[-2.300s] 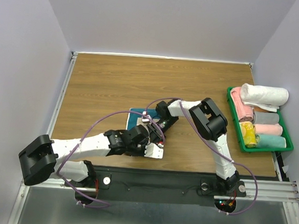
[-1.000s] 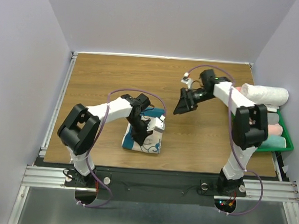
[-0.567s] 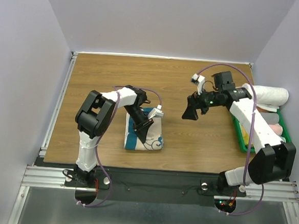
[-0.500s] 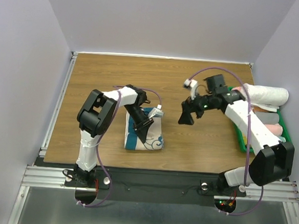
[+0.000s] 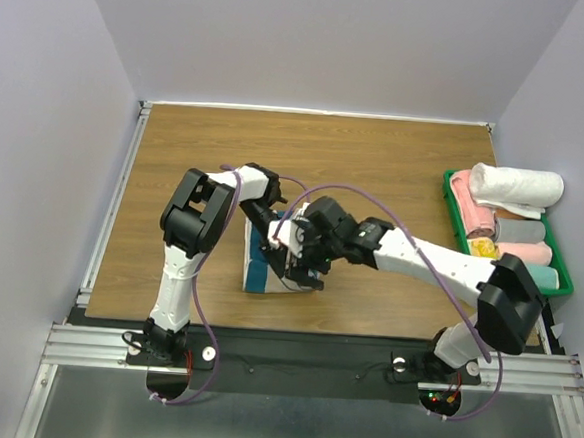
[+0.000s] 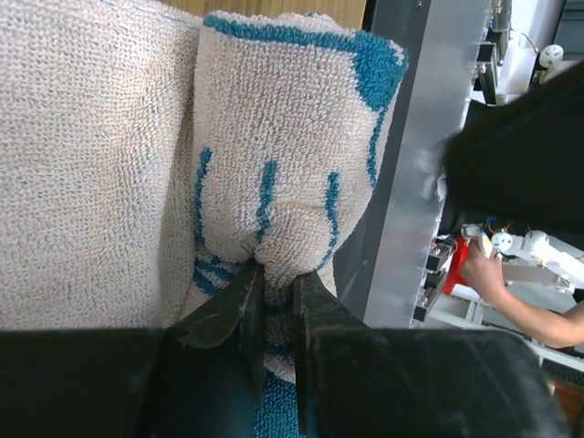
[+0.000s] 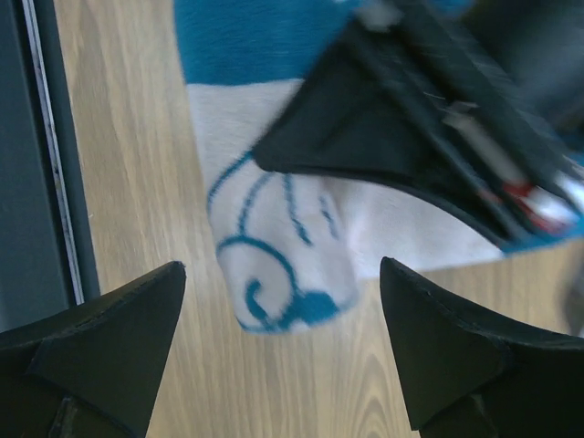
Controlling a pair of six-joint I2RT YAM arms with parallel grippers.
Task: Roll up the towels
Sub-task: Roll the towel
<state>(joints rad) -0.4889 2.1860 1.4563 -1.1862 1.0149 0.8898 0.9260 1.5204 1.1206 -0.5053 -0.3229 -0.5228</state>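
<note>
One of the towels [image 5: 256,273], cream with a teal border, lies partly rolled near the table's front middle. My left gripper [image 5: 278,242] is shut on a pinch of its rolled part; in the left wrist view the cream and teal roll [image 6: 283,137] bulges out just past the gripper [image 6: 276,274]. My right gripper [image 5: 304,270] hovers open over the roll's end, with its fingers on either side and apart from the cloth. From the right wrist view, the towel's corner with a printed teal swirl sits between the spread fingertips [image 7: 146,310], and the left gripper's black body [image 7: 401,119] lies across the towel.
A green tray [image 5: 523,291] at the right edge holds several rolled towels, with a white one [image 5: 520,185] on top. The black mounting rail [image 7: 36,182] runs close to the towel's near side. Bare wood stretches across the back and left.
My right arm has swung from the table's right middle down and left to the towel, still open. The left gripper has kept its pinch on the roll.
</note>
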